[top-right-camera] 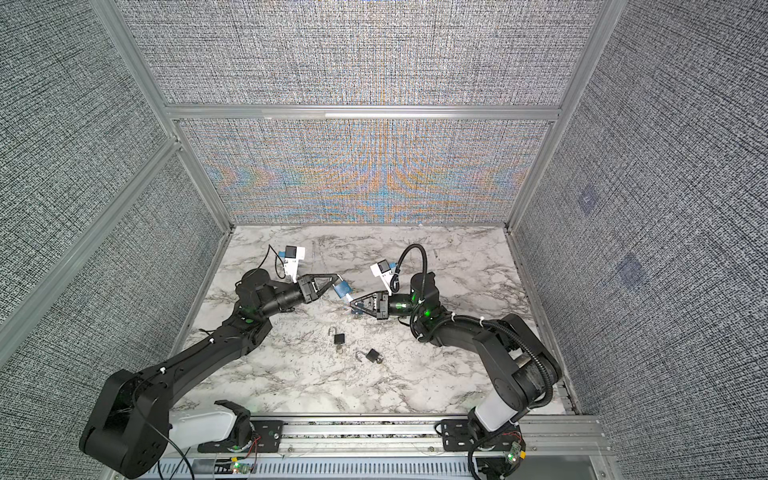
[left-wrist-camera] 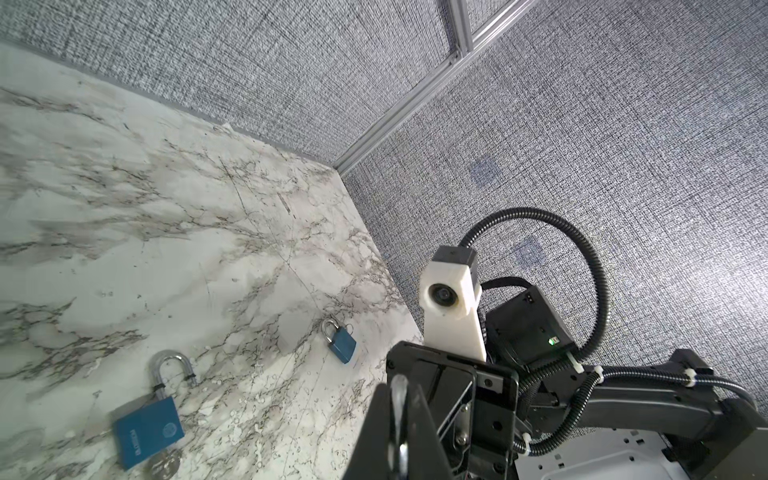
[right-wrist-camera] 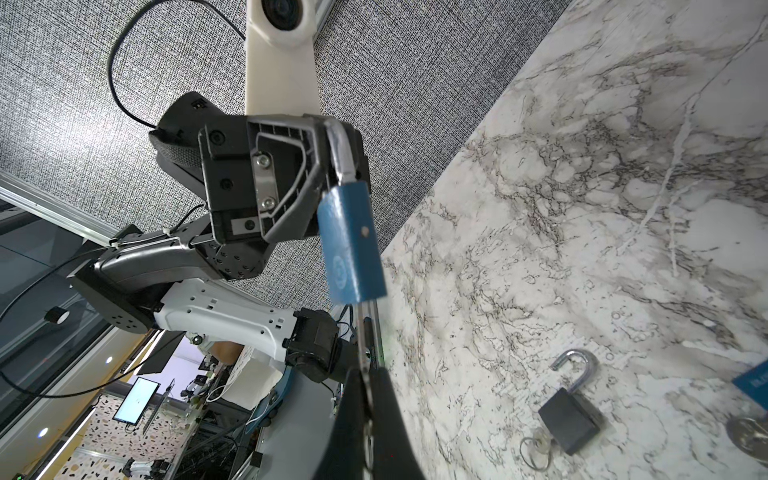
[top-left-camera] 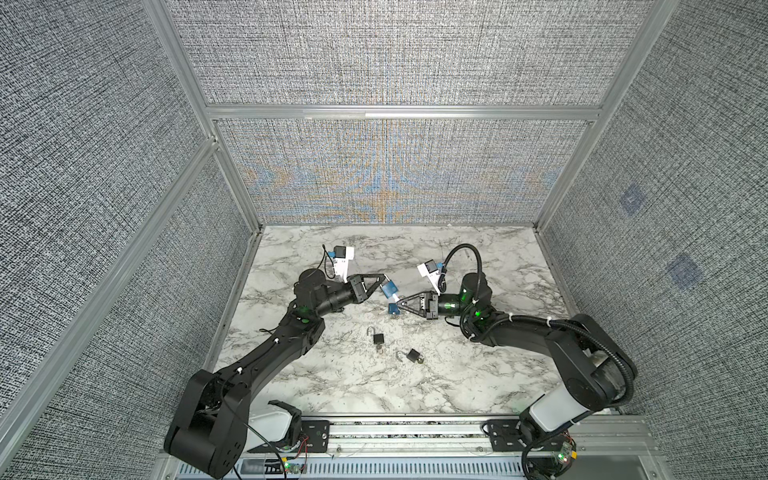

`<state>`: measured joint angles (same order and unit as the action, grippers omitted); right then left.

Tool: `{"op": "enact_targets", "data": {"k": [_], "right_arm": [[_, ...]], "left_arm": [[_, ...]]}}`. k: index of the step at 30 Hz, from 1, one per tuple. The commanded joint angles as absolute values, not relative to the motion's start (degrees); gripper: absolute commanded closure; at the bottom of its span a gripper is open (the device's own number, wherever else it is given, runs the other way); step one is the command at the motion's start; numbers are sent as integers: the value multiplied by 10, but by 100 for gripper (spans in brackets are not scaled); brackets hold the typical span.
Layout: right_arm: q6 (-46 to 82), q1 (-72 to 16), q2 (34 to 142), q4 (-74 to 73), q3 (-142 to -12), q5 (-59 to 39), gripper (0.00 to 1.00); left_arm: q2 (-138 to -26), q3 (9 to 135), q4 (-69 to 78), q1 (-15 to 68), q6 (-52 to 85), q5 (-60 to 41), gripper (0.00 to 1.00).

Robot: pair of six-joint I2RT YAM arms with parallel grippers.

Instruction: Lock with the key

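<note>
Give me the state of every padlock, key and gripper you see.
Lifted blue metal padlock: hangs by its shackle; locked or not, unclear.
Left gripper: shut on that shackle.
Silver key: tip at that padlock's base.
Right gripper: shut on the key.
Blue padlock lying over a key: shackle open.
Other lying blue padlock: shackle looks closed.
Two black padlocks: shackles open.

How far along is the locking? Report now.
Done: left fingers hold the blue padlock up by its shackle, key in its base. In hand: right fingers pinch that key. Remaining: the turn, and I cannot tell whether the shackle is latched. Two black padlocks lie unheld.
</note>
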<state>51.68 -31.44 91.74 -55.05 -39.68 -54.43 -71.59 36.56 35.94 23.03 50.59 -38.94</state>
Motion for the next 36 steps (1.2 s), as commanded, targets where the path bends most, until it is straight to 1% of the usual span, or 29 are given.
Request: {"op": "enact_targets", "data": {"k": [1, 7, 10, 13, 18, 20, 27, 32, 36], "right_arm": [[522, -314, 918, -561, -397, -550, 100], [513, -314, 917, -543, -399, -539, 100], [492, -312, 906, -506, -401, -519, 100], [445, -307, 881, -411, -409, -479, 100], [344, -291, 814, -199, -434, -384, 100], [324, -281, 788, -152, -437, -369, 100], [286, -243, 705, -3, -441, -320, 100], [281, -216, 656, 57, -434, -310, 100], [273, -192, 611, 112, -433, -300, 100]], "left_arm": [[-711, 366, 413, 223, 510, -384, 100], [-700, 366, 405, 210, 496, -385, 100], [-693, 368, 375, 207, 479, -382, 100], [-685, 369, 329, 207, 451, -376, 100], [-680, 376, 236, 208, 408, -364, 100], [-680, 375, 216, 212, 396, -365, 100], [-696, 376, 207, 246, 383, -353, 100], [-731, 396, 211, 296, 378, -346, 100], [-764, 406, 247, 329, 393, -341, 100]]}}
